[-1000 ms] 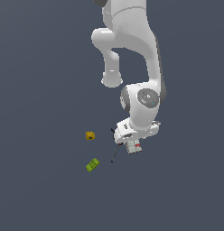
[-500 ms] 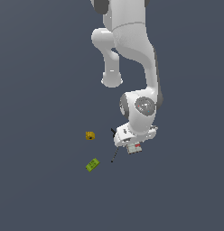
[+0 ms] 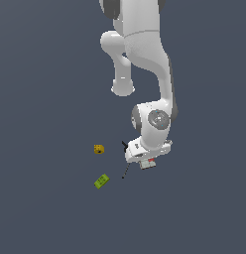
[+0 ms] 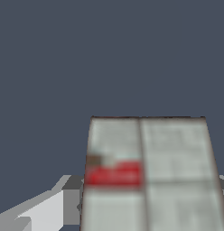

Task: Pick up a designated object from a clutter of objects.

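Fingers beside one grey-white box; one yellow block, one green piece.

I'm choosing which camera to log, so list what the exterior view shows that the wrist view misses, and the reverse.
Only the exterior view shows the arm, the yellow block, the green flat piece and the thin dark tool, spread over the grey floor. Only the wrist view shows the box's grey-white panels and red patch up close, with a grey finger beside it. Both show the grey-white box at the gripper; neither settles whether the jaws are clamped.
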You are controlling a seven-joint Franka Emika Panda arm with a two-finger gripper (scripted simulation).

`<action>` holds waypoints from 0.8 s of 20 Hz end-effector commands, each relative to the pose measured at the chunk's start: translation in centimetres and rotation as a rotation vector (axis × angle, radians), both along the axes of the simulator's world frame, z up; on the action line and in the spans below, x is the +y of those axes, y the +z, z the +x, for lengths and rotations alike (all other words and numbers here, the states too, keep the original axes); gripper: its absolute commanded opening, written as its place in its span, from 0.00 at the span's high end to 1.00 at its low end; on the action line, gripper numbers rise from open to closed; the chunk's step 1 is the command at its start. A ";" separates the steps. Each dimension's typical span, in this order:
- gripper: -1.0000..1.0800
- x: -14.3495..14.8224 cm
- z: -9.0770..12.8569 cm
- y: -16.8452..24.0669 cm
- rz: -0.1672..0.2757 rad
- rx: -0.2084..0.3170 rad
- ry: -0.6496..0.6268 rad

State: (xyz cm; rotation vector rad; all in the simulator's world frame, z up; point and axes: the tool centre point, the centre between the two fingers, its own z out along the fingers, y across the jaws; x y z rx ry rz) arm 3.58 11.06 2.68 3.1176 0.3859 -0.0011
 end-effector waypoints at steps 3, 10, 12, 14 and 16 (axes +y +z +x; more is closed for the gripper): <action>1.00 0.0 0.0 -0.1 0.000 0.000 0.000; 1.00 -0.3 -0.1 0.3 0.000 -0.001 0.000; 1.00 -0.6 -0.3 0.7 0.000 -0.001 0.000; 1.00 -1.0 -0.5 1.2 0.000 -0.001 0.000; 1.00 -1.5 -0.8 1.9 0.000 -0.001 0.000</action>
